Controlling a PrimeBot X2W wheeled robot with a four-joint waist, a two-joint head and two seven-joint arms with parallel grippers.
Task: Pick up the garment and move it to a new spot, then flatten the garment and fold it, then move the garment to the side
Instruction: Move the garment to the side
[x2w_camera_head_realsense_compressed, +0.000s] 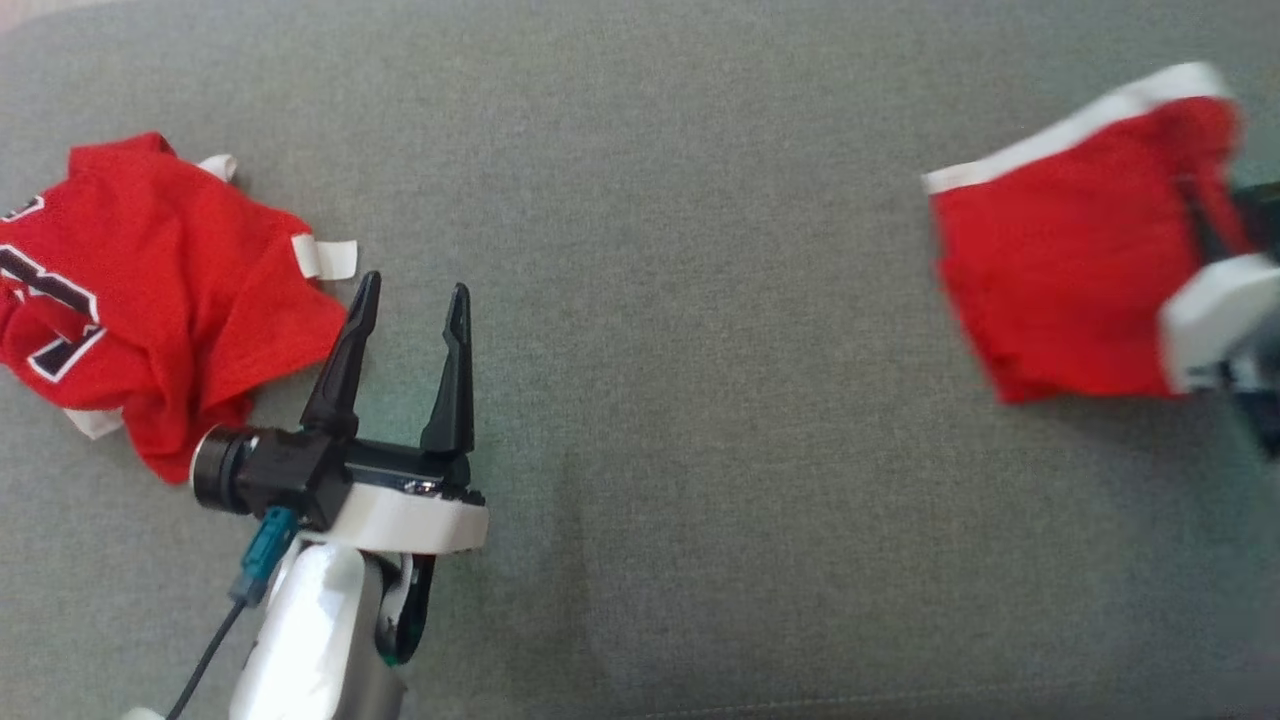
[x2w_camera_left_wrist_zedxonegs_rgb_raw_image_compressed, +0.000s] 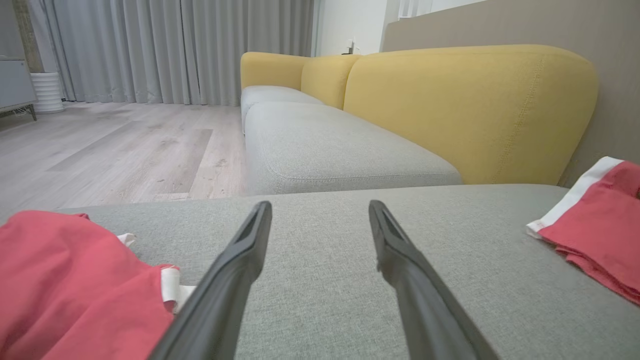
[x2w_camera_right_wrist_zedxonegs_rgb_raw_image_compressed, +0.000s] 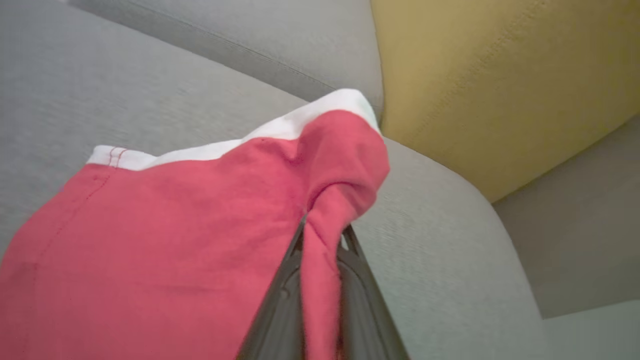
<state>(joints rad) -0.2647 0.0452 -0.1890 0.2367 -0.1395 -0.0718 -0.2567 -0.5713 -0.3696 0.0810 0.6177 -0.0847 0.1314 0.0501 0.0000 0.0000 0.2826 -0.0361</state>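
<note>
A red garment with a white band (x2w_camera_head_realsense_compressed: 1060, 270) hangs slightly lifted at the far right of the grey sofa seat (x2w_camera_head_realsense_compressed: 680, 350). My right gripper (x2w_camera_head_realsense_compressed: 1205, 205) is shut on its right edge and looks blurred. In the right wrist view the fingers (x2w_camera_right_wrist_zedxonegs_rgb_raw_image_compressed: 287, 280) pinch a bunched fold of that red cloth (x2w_camera_right_wrist_zedxonegs_rgb_raw_image_compressed: 175, 235). A second red garment, a crumpled jersey with dark numbers (x2w_camera_head_realsense_compressed: 150, 290), lies at the far left. My left gripper (x2w_camera_head_realsense_compressed: 410, 290) stands open just right of the jersey, holding nothing. The left wrist view shows the jersey (x2w_camera_left_wrist_zedxonegs_rgb_raw_image_compressed: 65, 285) at lower left and the held garment (x2w_camera_left_wrist_zedxonegs_rgb_raw_image_compressed: 600, 215) at right.
Yellow back cushions (x2w_camera_left_wrist_zedxonegs_rgb_raw_image_compressed: 470, 110) rise behind the seat, close to the held garment (x2w_camera_right_wrist_zedxonegs_rgb_raw_image_compressed: 500, 75). Another grey seat cushion (x2w_camera_left_wrist_zedxonegs_rgb_raw_image_compressed: 335, 150) continues beyond, with wooden floor (x2w_camera_left_wrist_zedxonegs_rgb_raw_image_compressed: 115, 150) and grey curtains (x2w_camera_left_wrist_zedxonegs_rgb_raw_image_compressed: 165, 50) past the sofa's edge.
</note>
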